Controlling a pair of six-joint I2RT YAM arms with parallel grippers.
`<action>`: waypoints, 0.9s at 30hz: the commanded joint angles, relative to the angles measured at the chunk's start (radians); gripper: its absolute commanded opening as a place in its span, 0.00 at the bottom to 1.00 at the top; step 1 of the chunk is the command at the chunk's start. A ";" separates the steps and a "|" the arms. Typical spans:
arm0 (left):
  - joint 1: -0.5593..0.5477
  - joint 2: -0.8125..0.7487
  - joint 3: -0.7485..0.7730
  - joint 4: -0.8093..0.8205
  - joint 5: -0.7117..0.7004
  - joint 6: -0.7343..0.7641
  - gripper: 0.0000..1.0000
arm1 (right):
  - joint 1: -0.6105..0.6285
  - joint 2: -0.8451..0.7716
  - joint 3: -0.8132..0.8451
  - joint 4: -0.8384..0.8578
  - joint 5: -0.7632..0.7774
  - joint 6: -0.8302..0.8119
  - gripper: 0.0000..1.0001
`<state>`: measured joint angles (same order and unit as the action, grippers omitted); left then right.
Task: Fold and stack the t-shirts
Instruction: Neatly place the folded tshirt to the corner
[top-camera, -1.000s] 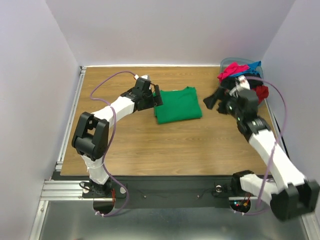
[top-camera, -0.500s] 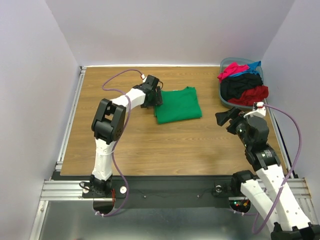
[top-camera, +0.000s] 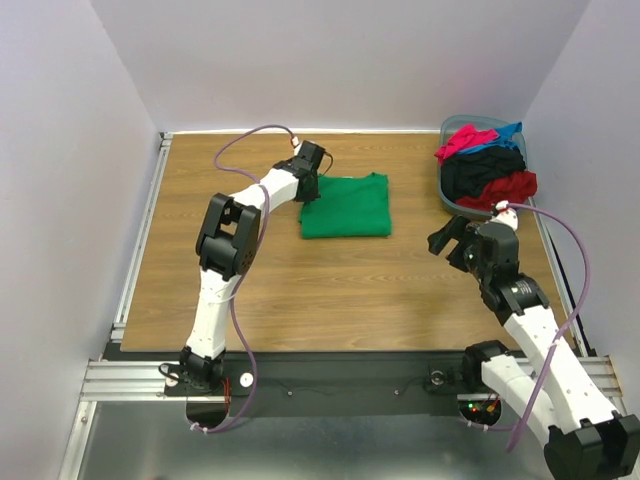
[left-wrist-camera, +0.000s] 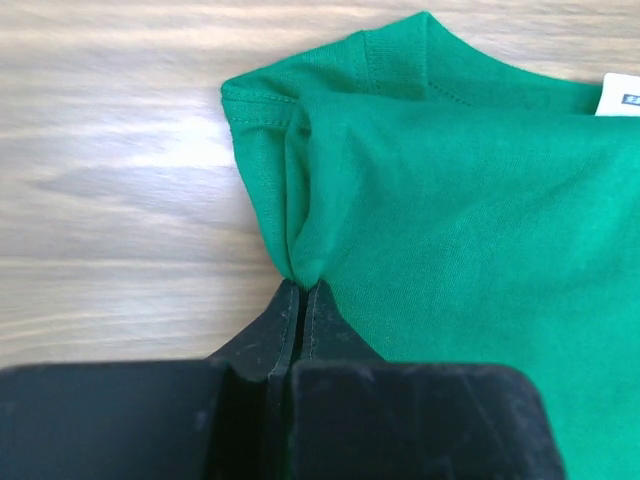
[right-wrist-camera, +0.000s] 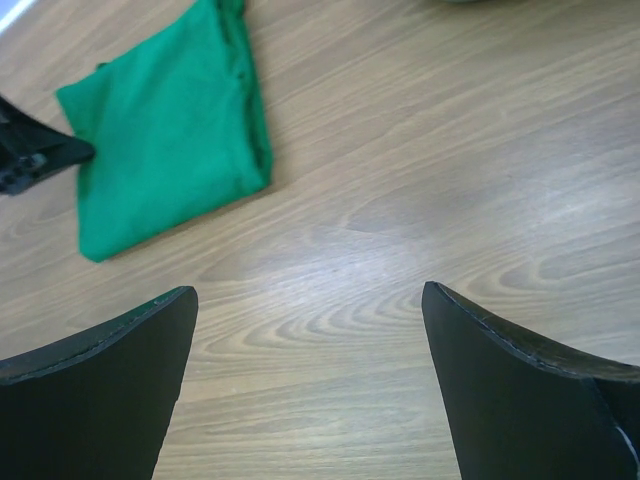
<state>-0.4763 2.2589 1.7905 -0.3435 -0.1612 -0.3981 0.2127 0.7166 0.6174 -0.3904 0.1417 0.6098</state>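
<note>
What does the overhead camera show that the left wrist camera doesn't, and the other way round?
Only the top view: the bin of pink, blue, black and red shirts, and the right gripper, well clear of the green t-shirt. Only the left wrist view: how the left gripper is shut on a fold at that t-shirt's edge, and a white label. Both: the folded green t-shirt on the wooden table.

Green t-shirt: runs off the left wrist view's right and bottom edges.
Label: cut by the right edge (print too blurred to read).
Bin: floor hidden under piled t-shirts.
</note>
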 joint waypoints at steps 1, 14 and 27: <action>0.056 -0.013 0.044 -0.048 -0.165 0.148 0.00 | 0.007 0.020 0.001 0.001 0.074 -0.025 1.00; 0.416 0.126 0.499 -0.124 -0.113 0.563 0.00 | 0.007 -0.066 -0.005 0.001 0.216 -0.001 1.00; 0.562 0.188 0.598 0.009 -0.186 0.751 0.00 | 0.007 -0.080 0.015 -0.030 0.180 -0.033 1.00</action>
<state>0.0250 2.4958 2.3371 -0.4229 -0.3424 0.3054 0.2127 0.6346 0.6113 -0.4191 0.3187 0.5938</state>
